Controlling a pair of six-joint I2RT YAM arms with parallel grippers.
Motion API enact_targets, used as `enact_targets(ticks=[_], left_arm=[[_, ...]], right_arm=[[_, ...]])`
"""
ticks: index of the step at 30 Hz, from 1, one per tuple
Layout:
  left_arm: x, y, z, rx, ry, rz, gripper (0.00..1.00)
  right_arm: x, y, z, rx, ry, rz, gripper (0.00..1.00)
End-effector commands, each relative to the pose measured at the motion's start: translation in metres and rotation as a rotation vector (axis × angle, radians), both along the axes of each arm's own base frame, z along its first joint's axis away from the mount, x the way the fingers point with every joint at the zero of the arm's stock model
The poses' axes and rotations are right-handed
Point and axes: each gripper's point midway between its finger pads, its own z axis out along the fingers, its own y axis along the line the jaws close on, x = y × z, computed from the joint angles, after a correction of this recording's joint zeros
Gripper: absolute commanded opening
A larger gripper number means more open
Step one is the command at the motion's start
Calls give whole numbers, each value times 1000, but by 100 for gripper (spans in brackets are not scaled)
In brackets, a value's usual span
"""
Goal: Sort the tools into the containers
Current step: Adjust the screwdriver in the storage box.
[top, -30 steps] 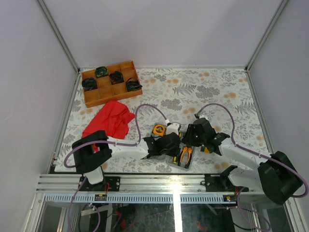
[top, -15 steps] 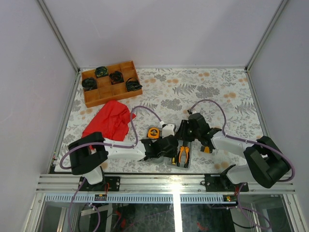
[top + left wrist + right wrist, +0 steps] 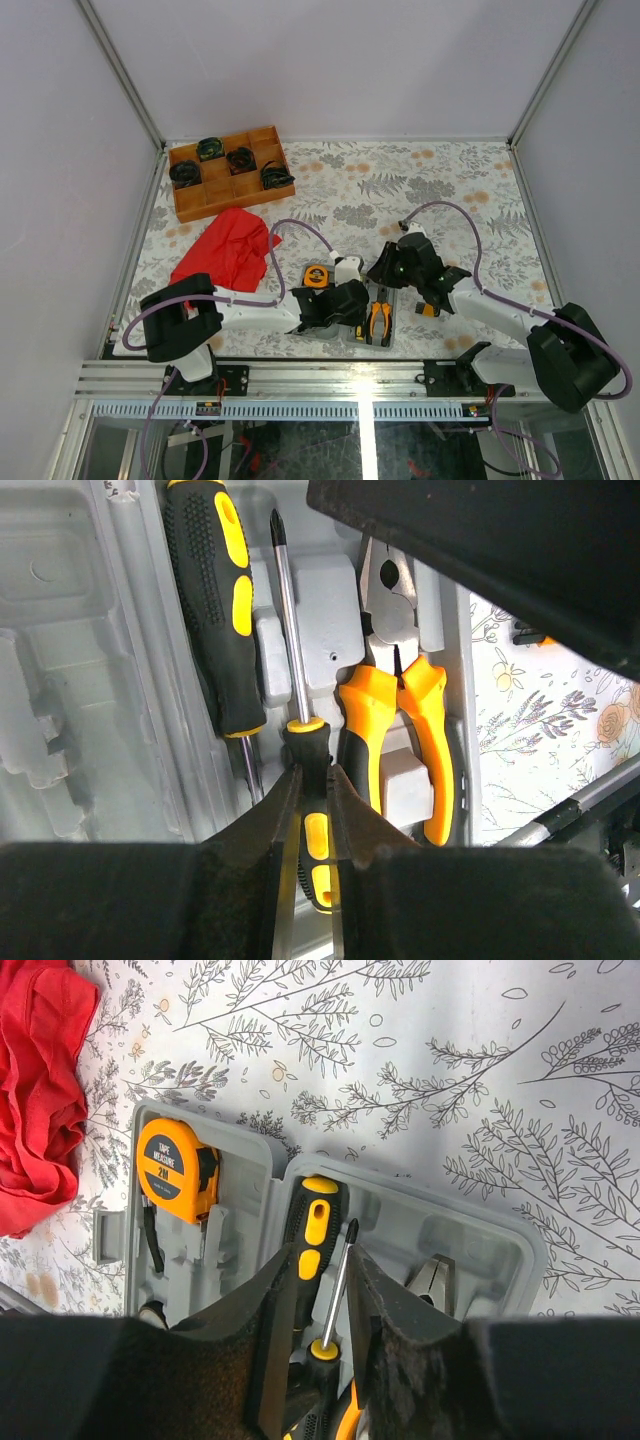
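Note:
The grey tool case (image 3: 352,336) lies open at the near table edge. It holds an orange tape measure (image 3: 170,1170), orange-handled pliers (image 3: 395,710) and two black-and-yellow screwdrivers. My left gripper (image 3: 313,790) is shut on the handle of the cross-tip screwdriver (image 3: 287,620), which lies in its recess beside the other screwdriver (image 3: 215,610). From above the case's far side, my right gripper (image 3: 318,1280) stands open, its fingers straddling the cross-tip shaft (image 3: 338,1290) and the other screwdriver's handle (image 3: 312,1230). A stubby black-yellow piece (image 3: 428,309) lies on the table right of the case.
A red cloth (image 3: 228,250) lies crumpled left of the case. A brown wooden tray (image 3: 204,204) with black coiled bundles sits at the far left. Both arms crowd together over the case at the table's near edge (image 3: 300,352).
The right gripper has moved left over the case and its jaws have narrowed a little. The case and left gripper have shifted slightly left.

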Motion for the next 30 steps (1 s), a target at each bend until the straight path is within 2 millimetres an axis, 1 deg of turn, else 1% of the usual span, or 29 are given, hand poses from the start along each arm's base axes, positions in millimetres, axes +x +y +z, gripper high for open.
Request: enact_targets(ticks=[1, 6, 13, 17, 22, 26, 30], left_arm=[[-21, 41, -40, 181, 76, -17, 0], [-22, 42, -41, 165, 88, -7, 0], [-23, 42, -44, 150, 99, -5, 0], [-22, 39, -43, 143, 98, -7, 0], [-22, 32, -41, 114, 104, -19, 0], [-22, 31, -42, 117, 103, -23, 0], [-23, 31, -43, 123, 105, -30, 0]], right_arm=[[0, -5, 1, -9, 6, -31, 31], [-6, 1, -1, 3, 44, 0, 25], [-9, 5, -8, -41, 83, 27, 19], [-10, 10, -12, -41, 92, 44, 18], [-8, 12, -9, -39, 81, 45, 17], [-8, 13, -9, -39, 84, 55, 15], [-10, 16, -14, -43, 103, 79, 14]])
